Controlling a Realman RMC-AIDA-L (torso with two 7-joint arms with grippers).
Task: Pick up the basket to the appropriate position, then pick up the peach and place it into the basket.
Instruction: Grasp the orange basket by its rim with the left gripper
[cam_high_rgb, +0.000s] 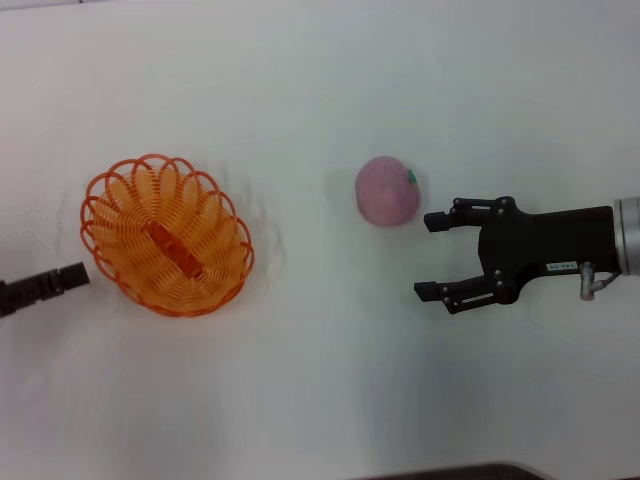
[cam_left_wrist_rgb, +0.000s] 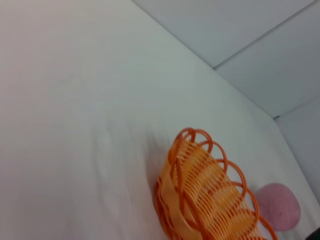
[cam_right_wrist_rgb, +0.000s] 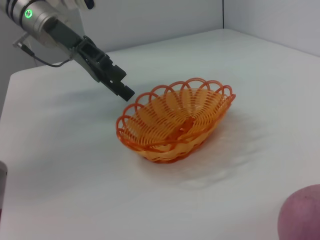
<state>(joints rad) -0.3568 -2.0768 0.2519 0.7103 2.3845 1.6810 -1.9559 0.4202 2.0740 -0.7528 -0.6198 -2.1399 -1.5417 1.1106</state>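
The basket (cam_high_rgb: 167, 236) sits upright on the white table (cam_high_rgb: 320, 380) at the left of the scene, and the peach (cam_high_rgb: 387, 191) rests on the table to its right, well apart from it. The left gripper (cam_high_rgb: 68, 279) hangs just left of the basket rim with its fingers open, not touching the basket. The right gripper (cam_high_rgb: 436, 256) is just right of the peach and slightly nearer, its fingers spread wide and holding nothing.

orange coiled basket (cam_high_rgb: 166, 235), pale pink peach (cam_high_rgb: 386, 191)
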